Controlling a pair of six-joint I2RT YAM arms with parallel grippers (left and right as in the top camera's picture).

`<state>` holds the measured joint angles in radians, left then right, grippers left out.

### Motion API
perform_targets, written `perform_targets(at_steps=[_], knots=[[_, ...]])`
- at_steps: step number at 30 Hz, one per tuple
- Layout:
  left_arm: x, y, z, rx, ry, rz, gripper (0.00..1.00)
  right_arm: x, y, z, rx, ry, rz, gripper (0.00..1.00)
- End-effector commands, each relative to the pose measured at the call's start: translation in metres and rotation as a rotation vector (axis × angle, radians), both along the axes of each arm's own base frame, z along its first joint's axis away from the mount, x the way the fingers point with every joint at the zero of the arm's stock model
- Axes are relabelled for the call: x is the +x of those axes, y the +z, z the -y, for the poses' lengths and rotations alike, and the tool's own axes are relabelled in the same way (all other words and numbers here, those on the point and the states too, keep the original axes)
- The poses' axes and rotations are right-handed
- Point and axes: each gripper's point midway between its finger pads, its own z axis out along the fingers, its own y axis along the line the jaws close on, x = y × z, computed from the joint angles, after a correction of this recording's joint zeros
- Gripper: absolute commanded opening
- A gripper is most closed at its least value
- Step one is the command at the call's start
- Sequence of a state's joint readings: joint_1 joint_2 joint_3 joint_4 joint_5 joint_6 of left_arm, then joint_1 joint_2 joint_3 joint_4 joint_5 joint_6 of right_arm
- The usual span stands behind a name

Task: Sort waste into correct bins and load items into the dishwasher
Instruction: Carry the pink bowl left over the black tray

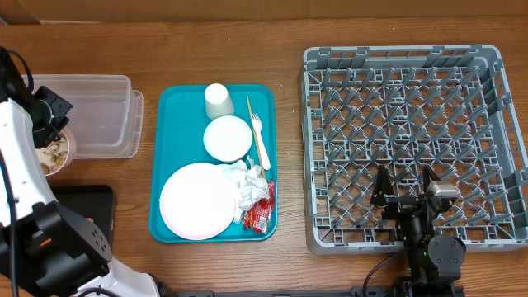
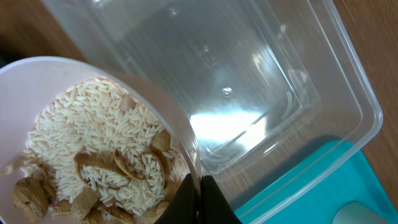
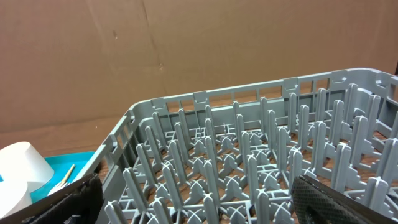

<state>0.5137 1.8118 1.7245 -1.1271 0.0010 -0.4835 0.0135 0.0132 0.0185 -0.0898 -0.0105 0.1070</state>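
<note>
My left gripper (image 2: pixel 200 200) is shut on the rim of a pale pink bowl (image 2: pixel 124 87) holding rice and brown food scraps (image 2: pixel 81 149), right beside the clear plastic tub (image 2: pixel 261 93). From overhead the bowl (image 1: pixel 56 153) is at the tub's front-left corner. My right gripper (image 1: pixel 406 188) is open and empty over the front of the grey dish rack (image 1: pixel 412 140), which also fills the right wrist view (image 3: pixel 249 155). The teal tray (image 1: pixel 169 107) holds a white cup (image 1: pixel 218 101), a small plate (image 1: pixel 227 138), a large plate (image 1: pixel 196 200), a fork (image 1: pixel 256 130), a wooden stick (image 1: pixel 257 134), crumpled napkins (image 1: pixel 250 188) and a red wrapper (image 1: pixel 261 213).
A black tray (image 1: pixel 91 202) lies at the front left, partly under my left arm. A cardboard wall (image 3: pixel 186 50) stands behind the rack. The white cup (image 3: pixel 22 171) and the teal tray's corner (image 3: pixel 68 162) show at the left of the right wrist view.
</note>
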Motion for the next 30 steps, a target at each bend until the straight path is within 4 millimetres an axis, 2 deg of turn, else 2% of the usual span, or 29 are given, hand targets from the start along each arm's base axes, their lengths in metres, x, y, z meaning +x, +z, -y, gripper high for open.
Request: perform_targets(at_steps=[1,5,12,14,17,23,27,30], knots=[[-0.016,0.029,-0.012,0.02,0.12,0.05,0.04,0.0,-0.003,0.002,-0.003,-0.013,-0.001,1.0],[-0.033,0.024,-0.02,-0.04,0.131,0.035,0.04,0.0,-0.003,0.002,-0.003,-0.013,-0.001,1.0],[-0.046,0.028,-0.031,-0.261,0.045,0.208,0.05,0.0,-0.003,0.002,-0.003,-0.013,0.0,1.0],[-0.052,0.024,-0.034,-0.296,0.049,0.229,0.04,0.0,-0.003,0.002,-0.003,-0.013,0.0,1.0],[-0.063,0.003,-0.034,-0.332,0.081,0.196,0.04,0.0,-0.003,0.002,-0.003,-0.013,0.0,1.0],[-0.06,-0.034,-0.024,-0.444,0.07,0.276,0.04,0.0,-0.003,0.002,-0.003,-0.013,0.0,1.0],[-0.08,-0.058,-0.033,-0.472,0.133,0.285,0.04,0.0,-0.003,0.002,-0.003,-0.013,0.0,1.0],[-0.085,-0.058,-0.039,-0.533,0.147,0.392,0.04,0.0,-0.003,0.002,-0.003,-0.013,0.0,1.0]])
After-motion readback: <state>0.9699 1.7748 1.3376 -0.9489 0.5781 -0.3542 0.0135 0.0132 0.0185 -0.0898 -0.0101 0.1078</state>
